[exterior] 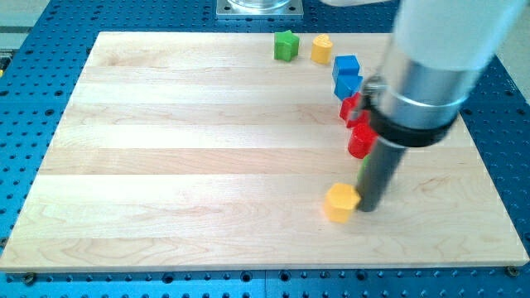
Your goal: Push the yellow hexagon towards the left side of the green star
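The yellow hexagon [341,202] lies on the wooden board [166,165], right of the middle and near the view's bottom. My tip [371,207] stands just to the hexagon's right, touching it or nearly so. A green block that looks like a star [286,45] sits far off near the view's top edge. A thin sliver of green [362,171] shows at the rod's left edge; what it belongs to is hidden by the rod.
A second yellow block [321,49] sits right of the green one. Two blue blocks [347,74] and two red blocks [358,124] form a line running down from there to the rod. The arm's body hides the upper right of the board.
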Action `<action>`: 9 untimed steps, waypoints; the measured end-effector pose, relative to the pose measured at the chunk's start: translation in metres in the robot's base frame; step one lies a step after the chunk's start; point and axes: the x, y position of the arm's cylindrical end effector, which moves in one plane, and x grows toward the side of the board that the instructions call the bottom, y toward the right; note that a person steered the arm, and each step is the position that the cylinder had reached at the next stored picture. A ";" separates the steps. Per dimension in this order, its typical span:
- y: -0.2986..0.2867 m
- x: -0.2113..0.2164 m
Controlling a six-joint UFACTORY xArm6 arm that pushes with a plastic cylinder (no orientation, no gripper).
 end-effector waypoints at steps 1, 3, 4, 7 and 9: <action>-0.066 0.024; -0.140 0.020; -0.189 -0.041; -0.111 -0.011; -0.117 -0.120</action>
